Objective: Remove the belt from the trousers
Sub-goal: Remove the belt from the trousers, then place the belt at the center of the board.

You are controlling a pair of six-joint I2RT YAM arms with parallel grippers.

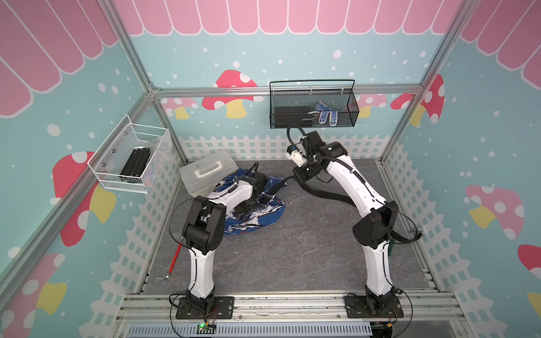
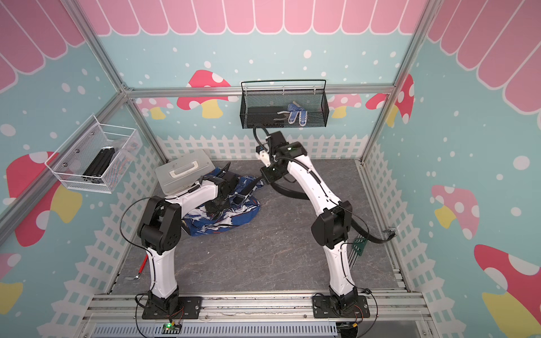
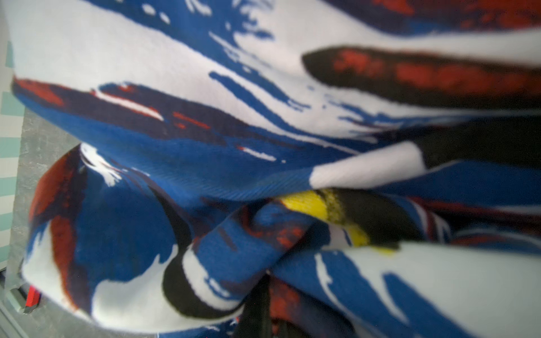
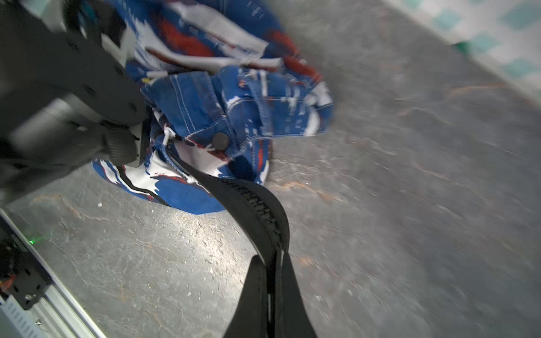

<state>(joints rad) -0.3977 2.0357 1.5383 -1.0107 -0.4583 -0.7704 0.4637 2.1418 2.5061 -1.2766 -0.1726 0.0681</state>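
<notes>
The trousers (image 1: 257, 216) (image 2: 231, 218), a crumpled blue, white and red printed cloth, lie on the grey floor beside the white box. My left gripper (image 3: 263, 295) is shut on a fold of the trousers (image 3: 175, 152), which fill the left wrist view. The belt (image 4: 251, 204), a black strap, comes out of the trousers (image 4: 234, 96) at the waistband. My right gripper (image 4: 272, 272) (image 1: 294, 178) is shut on the belt just right of the cloth. From there the belt (image 1: 322, 193) (image 2: 288, 191) curves under the right arm toward the right wall.
A white box (image 1: 207, 172) with a handle stands behind the trousers. On the walls hang a black mesh basket (image 1: 313, 117) and a white mesh basket (image 1: 131, 164). A red-handled hex key (image 1: 174, 260) lies by the left arm. A green slotted holder with thin metal rods lies by the right arm.
</notes>
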